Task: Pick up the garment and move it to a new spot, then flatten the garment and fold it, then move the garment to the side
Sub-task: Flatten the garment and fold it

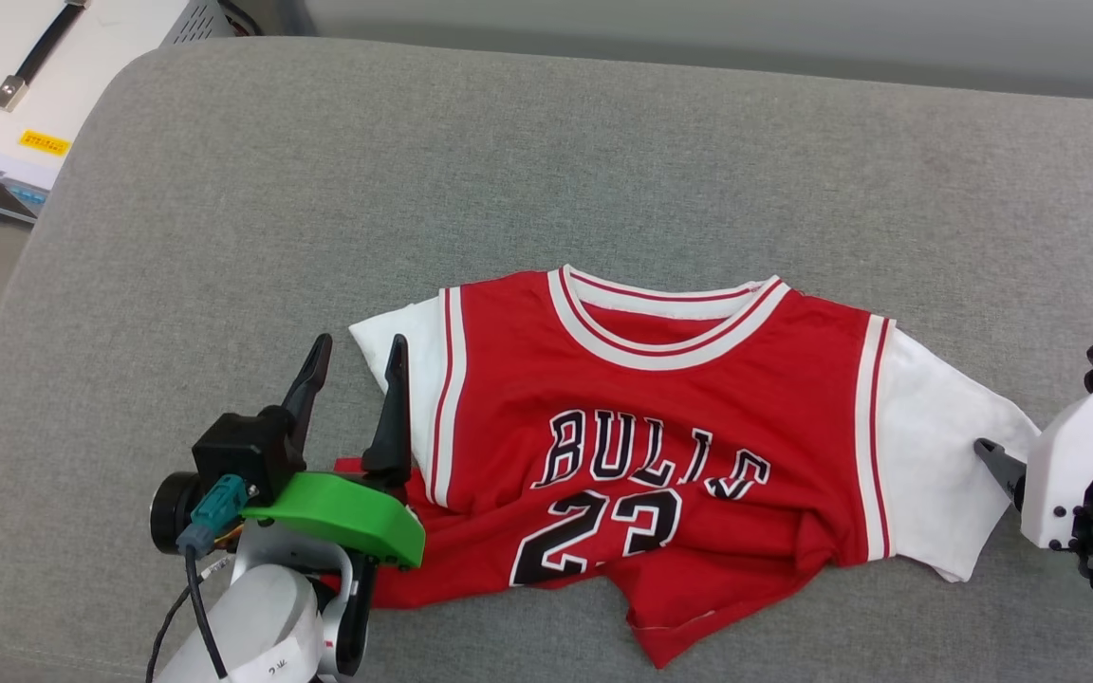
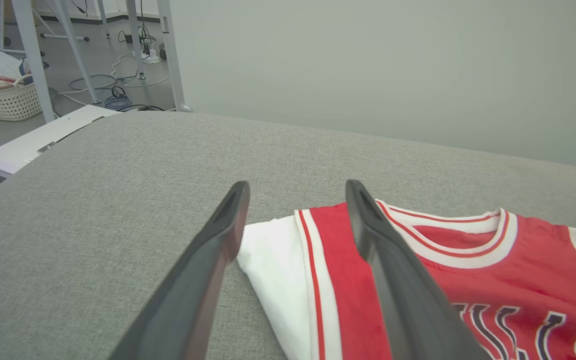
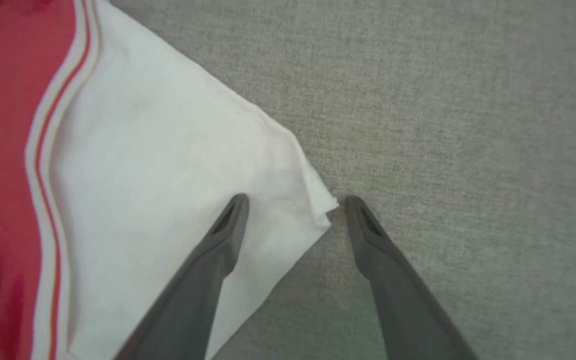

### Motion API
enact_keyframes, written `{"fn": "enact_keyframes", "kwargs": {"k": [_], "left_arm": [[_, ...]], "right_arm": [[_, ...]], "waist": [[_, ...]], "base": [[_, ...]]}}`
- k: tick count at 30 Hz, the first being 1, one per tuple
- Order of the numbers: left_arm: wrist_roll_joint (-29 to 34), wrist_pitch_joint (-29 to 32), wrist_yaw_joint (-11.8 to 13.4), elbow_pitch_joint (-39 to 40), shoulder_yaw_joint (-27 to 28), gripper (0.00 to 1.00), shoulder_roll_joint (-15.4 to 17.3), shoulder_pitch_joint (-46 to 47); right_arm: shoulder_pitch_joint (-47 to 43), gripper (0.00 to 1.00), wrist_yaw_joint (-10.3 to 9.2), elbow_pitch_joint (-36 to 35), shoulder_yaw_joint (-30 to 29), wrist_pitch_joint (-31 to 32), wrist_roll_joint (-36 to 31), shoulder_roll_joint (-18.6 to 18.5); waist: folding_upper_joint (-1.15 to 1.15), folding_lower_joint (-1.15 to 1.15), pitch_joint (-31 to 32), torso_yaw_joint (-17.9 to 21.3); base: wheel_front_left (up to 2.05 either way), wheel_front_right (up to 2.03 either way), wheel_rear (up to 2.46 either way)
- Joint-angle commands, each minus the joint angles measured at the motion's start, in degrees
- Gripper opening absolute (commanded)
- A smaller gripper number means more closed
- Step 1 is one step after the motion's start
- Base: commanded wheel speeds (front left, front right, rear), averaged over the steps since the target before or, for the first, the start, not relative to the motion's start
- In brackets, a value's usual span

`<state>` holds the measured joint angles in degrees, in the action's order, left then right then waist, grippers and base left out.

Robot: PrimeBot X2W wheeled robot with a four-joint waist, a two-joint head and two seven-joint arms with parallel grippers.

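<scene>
Jersey [image 1: 660, 427], one, front-up on grey cushion [image 1: 603, 161]. Grippers, two: left gripper [image 1: 361, 341] fingers open above left sleeve [image 1: 423, 379] edge; right gripper [image 3: 296, 198] fingers open straddling right sleeve [image 3: 158, 165] corner.

The left hand [image 1: 361, 343] sits at the lower left of the head view. Its two dark fingers [image 2: 208, 260] point up the frame and stand well apart, gripping nothing. Behind them are a green cover [image 1: 347, 517] and the pale forearm [image 1: 257, 621]. The right hand [image 1: 994, 462] reaches in from the right edge on a white wrist [image 1: 1068, 479] and points left. Its fingers [image 3: 393, 280] are likewise spread wide.
</scene>
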<state>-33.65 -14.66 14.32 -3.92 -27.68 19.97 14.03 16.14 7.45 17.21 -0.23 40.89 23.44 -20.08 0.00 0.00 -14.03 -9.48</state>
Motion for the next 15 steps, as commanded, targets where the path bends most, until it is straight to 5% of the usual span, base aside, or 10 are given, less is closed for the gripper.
{"fn": "enact_keyframes", "kwargs": {"k": [1, 2, 3, 4, 5, 15], "left_arm": [[0.8, -0.3, -0.4, -0.3, 0.5, 1.0, -0.4, 0.3], [0.9, -0.3, -0.6, -0.5, 0.6, 1.0, -0.6, 0.2], [1.0, -0.3, -0.8, -0.7, 0.8, 1.0, -0.9, 0.1], [1.0, -0.3, -1.0, -0.8, 1.0, 1.0, -1.1, -0.1], [1.1, -0.3, -1.1, -1.0, 1.3, 1.0, -1.3, -0.3], [-0.6, 0.0, -3.1, -3.6, 3.5, 1.0, -2.0, -2.4]], "right_arm": [[-0.5, 1.0, 0.03, 2.2, 1.8, 1.7, 0.6, 0.7], [-0.7, 1.0, 0.03, 3.0, 2.3, 2.4, 0.9, 0.7], [-0.9, 0.4, 0.03, 3.9, 3.0, 3.2, 1.5, 0.8], [-1.0, 0.06, 0.03, 4.5, 3.4, 3.7, 2.1, 0.9], [-1.2, 0.0, 0.03, 5.0, 4.0, 4.3, 2.6, 0.9], [-0.4, 0.0, 0.03, 3.2, 2.0, -1.6, 2.3, -1.3]], "waist": [[0.0, 0.0, -0.4, -0.3], [0.0, 0.0, -0.5, -0.4], [0.0, 0.0, -0.5, -0.4], [0.0, 0.0, -0.5, -0.5], [0.0, 0.0, -0.3, -0.4], [0.0, 0.0, 3.1, 1.1]], "base": [[0.0, 0.0, 0.0], [0.0, 0.0, 0.0], [0.0, 0.0, 0.0], [0.0, 0.0, 0.0], [0.0, 0.0, 0.0], [0.0, 0.0, 0.0]]}}
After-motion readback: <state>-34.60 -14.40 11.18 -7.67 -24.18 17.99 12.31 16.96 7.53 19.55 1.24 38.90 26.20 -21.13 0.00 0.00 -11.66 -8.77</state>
